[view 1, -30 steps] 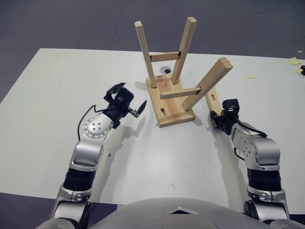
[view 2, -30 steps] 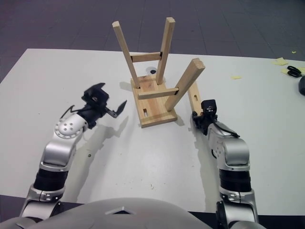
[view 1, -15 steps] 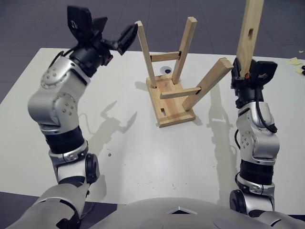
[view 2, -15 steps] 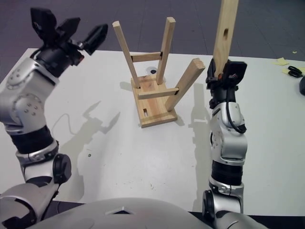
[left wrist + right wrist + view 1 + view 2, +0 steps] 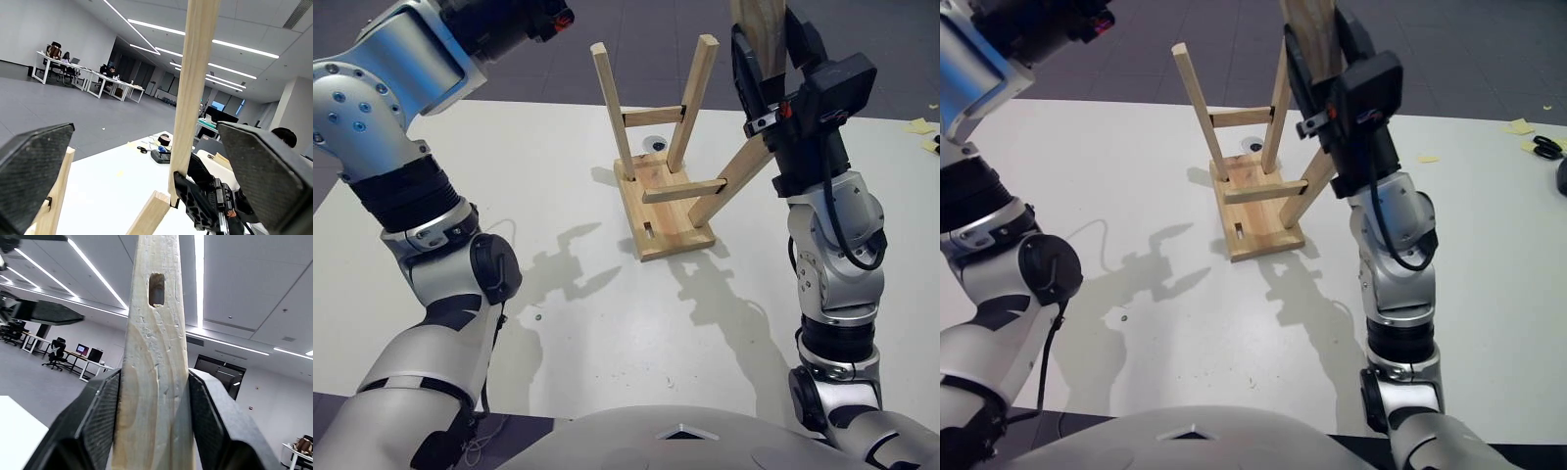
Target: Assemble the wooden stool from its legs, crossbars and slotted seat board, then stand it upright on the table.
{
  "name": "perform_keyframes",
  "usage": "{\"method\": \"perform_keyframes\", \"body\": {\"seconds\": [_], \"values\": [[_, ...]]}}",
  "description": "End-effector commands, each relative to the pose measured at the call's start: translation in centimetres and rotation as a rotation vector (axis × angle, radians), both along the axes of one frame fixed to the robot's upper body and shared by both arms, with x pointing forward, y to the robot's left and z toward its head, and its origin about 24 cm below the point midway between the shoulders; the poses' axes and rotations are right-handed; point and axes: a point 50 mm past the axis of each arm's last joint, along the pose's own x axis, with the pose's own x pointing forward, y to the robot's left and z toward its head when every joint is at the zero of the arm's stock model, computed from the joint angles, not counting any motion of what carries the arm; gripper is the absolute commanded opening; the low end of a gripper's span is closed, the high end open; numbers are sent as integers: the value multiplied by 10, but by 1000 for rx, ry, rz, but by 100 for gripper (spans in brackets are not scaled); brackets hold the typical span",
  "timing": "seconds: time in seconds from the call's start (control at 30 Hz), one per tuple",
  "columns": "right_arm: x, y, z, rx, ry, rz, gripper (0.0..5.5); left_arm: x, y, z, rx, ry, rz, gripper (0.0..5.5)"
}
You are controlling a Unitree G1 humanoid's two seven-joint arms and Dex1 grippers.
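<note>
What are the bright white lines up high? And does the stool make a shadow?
Left wrist view: the lines are long ceiling lights, glowing bright. Right wrist view: one light strip shines just behind the held wooden leg. Left eye view: yes, the stool casts a small soft shadow on the table beside its seat board.

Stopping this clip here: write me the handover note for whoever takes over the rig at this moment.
Right gripper: shut on a wooden leg, held upright above the table, beside the stool.
Left gripper: open, empty, raised high.
Seat board lies underside up on the table.
Done: three legs and two crossbars are fitted.
Left: seat the held leg in the board's free slot, then turn the stool upright.
</note>
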Motion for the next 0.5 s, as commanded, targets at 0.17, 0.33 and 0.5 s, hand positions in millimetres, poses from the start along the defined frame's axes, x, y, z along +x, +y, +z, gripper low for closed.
{"method": "perform_keyframes", "body": {"seconds": [0.17,0.33,0.5], "values": [[-9,9,-13,-31,66,94,205,-1,-12,12,-31,-11,-52,540],[-13,10,-18,-28,97,127,205,-2,-9,14,-77,5,-43,523],[-14,10,-20,-31,111,133,205,-8,-7,18,-117,-16,-62,448]]}}
